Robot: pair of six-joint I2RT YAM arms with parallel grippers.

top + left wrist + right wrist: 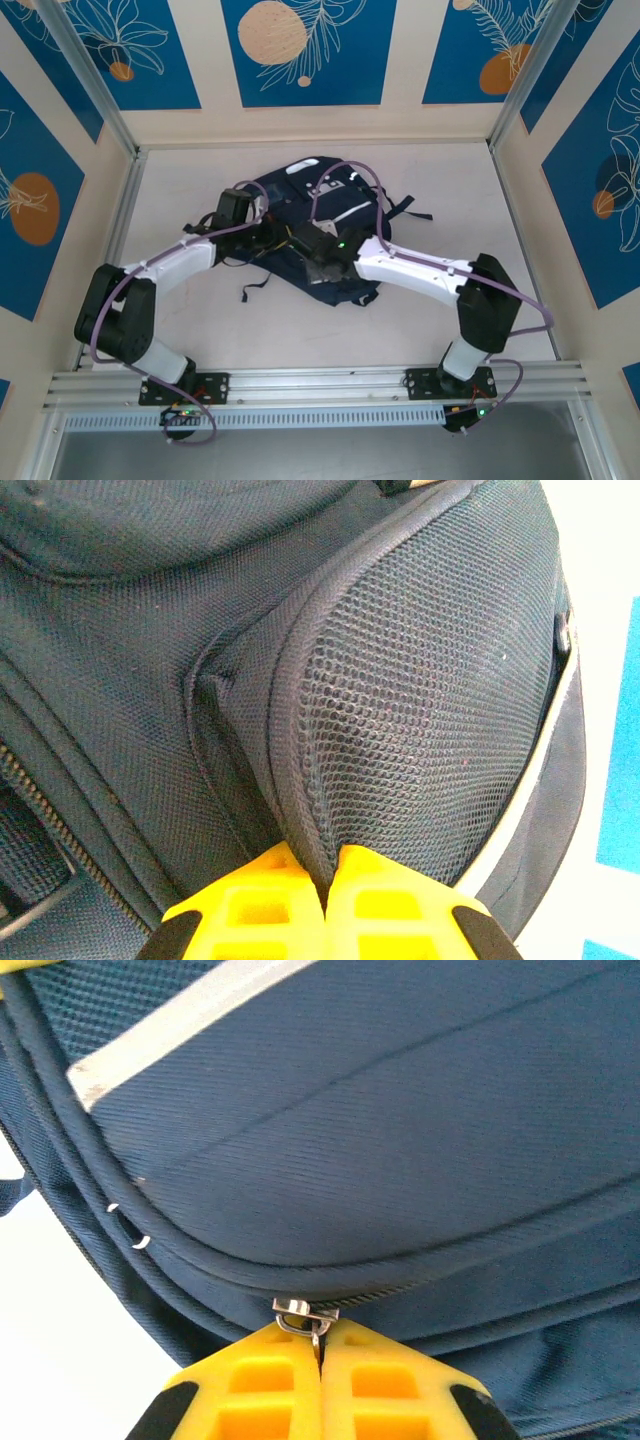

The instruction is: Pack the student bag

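Observation:
The student bag (320, 205), navy blue with white stripe trim, lies flat in the middle of the table. My left gripper (262, 232) is at its left side. In the left wrist view my left gripper (323, 865) is shut on the bound edge of the bag's mesh side pocket (430, 720), a fold of mesh pinched between the yellow fingers (260, 900). My right gripper (312, 250) is over the bag's near part. In the right wrist view my right gripper (321, 1338) is shut on the metal zipper pull (305, 1315) of a closed zip under a blue panel.
The bag's dark straps (256, 288) trail onto the white table (200, 330) toward the near left. Aluminium posts and patterned blue walls (60, 150) enclose the table on three sides. A metal rail (320, 380) runs along the near edge.

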